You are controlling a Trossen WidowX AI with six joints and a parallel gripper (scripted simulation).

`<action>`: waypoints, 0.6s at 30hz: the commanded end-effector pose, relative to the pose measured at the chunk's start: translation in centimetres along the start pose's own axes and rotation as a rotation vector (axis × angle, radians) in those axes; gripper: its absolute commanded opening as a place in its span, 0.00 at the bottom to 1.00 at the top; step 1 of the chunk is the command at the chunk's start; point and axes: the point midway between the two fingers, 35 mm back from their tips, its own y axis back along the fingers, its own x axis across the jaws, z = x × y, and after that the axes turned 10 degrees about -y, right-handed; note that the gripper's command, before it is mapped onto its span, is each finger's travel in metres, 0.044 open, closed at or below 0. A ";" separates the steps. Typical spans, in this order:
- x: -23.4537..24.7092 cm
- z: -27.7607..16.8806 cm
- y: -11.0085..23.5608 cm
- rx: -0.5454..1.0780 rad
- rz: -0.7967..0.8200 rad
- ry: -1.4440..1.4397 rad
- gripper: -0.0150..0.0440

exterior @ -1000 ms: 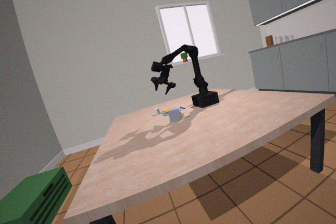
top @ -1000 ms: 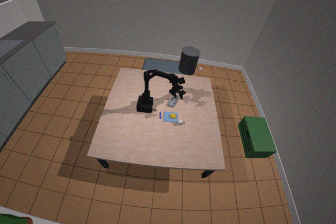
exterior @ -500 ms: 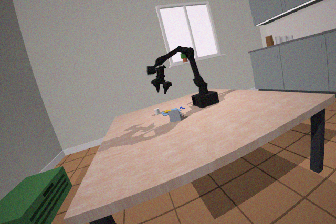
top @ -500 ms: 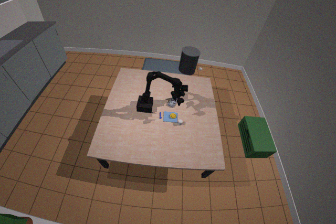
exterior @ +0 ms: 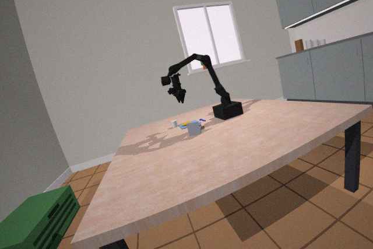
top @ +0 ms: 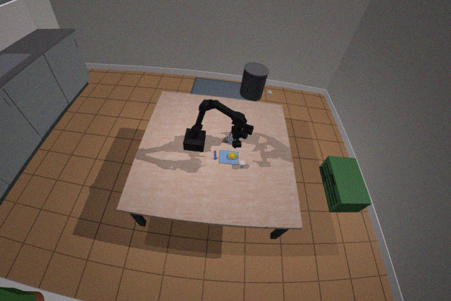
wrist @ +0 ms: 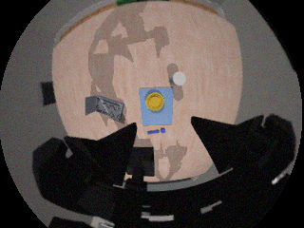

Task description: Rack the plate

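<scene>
Gripper [top: 232,141] seen from above: high over the worktop [top: 204,195], holding nothing. The yellow plate [top: 231,155] lies flat on a blue mat [top: 223,159], just in front of the gripper's position. The grey dish rack [top: 227,139] sits beneath the arm, largely hidden.

Side view: gripper [exterior: 180,97] hangs well above the plate [exterior: 185,123]; the rack [exterior: 193,128] stands beside the mat, its slots unfilled as far as can be judged. A white cup [exterior: 173,123] stands near.

Wrist view: fingers spread wide, plate [wrist: 155,101] ahead between them, rack [wrist: 104,106] off to one side.

Assessment: nothing accomplished yet. Descent, grasp, lift, slotting, release and withdrawal all remain.
</scene>
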 end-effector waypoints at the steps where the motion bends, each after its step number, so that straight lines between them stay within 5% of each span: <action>1: 0.0 -0.1 -0.2 0.015 0.020 -0.024 0.93; 4: 0.0 0.1 -1.2 0.015 0.020 -0.024 0.93; 11: 0.3 -0.2 -11.2 0.015 0.021 -0.024 0.93; 18: 0.6 0.0 -11.6 0.015 0.021 -0.024 0.93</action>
